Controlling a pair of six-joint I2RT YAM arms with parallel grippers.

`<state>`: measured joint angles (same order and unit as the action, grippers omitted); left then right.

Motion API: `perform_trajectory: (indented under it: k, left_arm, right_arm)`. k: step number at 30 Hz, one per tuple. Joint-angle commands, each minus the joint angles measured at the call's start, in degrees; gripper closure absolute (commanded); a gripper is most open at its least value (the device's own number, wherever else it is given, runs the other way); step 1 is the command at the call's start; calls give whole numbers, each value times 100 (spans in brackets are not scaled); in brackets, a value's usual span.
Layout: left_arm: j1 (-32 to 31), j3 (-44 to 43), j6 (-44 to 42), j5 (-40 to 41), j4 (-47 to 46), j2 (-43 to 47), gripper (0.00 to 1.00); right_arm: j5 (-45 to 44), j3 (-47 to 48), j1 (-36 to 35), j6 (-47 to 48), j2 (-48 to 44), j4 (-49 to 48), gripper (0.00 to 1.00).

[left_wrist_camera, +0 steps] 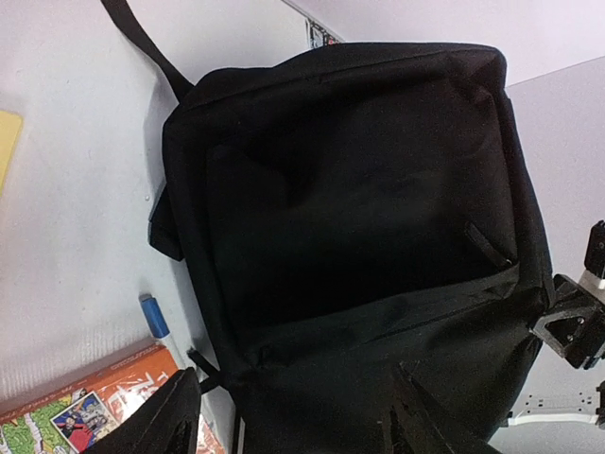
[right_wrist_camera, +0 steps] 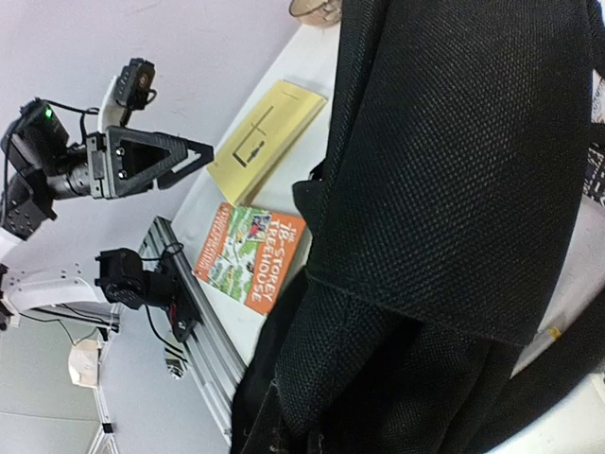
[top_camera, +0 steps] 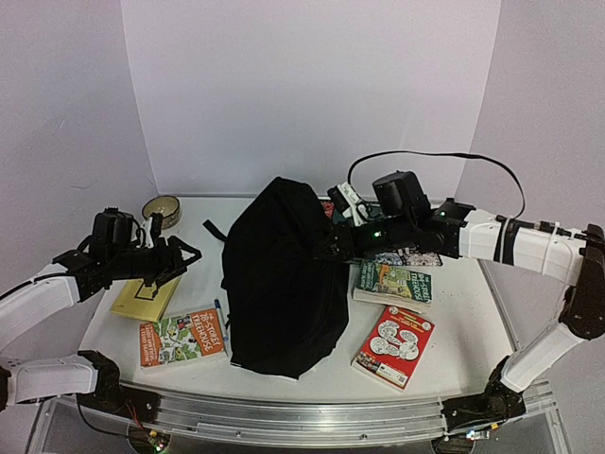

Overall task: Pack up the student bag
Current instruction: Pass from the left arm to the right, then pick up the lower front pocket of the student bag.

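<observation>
The black backpack (top_camera: 282, 276) sits in the middle of the table (top_camera: 473, 326), bulging upward, between the two arms. The right gripper (top_camera: 329, 248) is pressed against the side of the bag nearest it. Its jaws are closed on a fold of the fabric, which puckers toward it in the left wrist view. Its own camera sees coarse black weave right up close, and the left arm and the books near it beyond.

The left gripper (top_camera: 184, 260) hangs in the air off the bag's other side, clear of it, with its fingers (left_wrist_camera: 175, 421) spread apart and nothing between them. It points across at the bag. One strap (left_wrist_camera: 142, 43) trails out from the bag's far end, flat on the table.

Right below the left gripper lies a yellow pad (top_camera: 144, 299). Closer to the arm bases from there is an orange book (top_camera: 181, 339), flat with its cover up. A blue-capped marker (left_wrist_camera: 154, 317) lies between that book and the bag, just beside both. Beyond the left gripper, toward the back wall, stands a small bowl (top_camera: 162, 209).

Under the right arm, just behind its gripper, a green book (top_camera: 394, 284) lies flat. A red book (top_camera: 394, 346) lies nearer the table's front edge, apart from the bag. Another book shows partly beneath the arm itself, too hidden to make out.
</observation>
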<state>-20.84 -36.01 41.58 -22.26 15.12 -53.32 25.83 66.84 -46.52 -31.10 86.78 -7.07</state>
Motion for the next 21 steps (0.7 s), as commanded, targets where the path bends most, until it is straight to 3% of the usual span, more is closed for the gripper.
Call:
perform_trajectory:
  k: [1, 11, 21]
  left_arm:
    - [-13, -351, -333, 24, 152, -110, 33]
    - [-615, -1112, -348, 93, -343, -1030, 34]
    - [-1381, -1870, 730, 70, -1590, -2348, 38]
  right_arm:
    - [206, -76, 32, 537, -112, 74, 100]
    - [338, -105, 37, 1147, 44, 247, 100]
    - [510, 4, 37, 1447, -1, 289, 100]
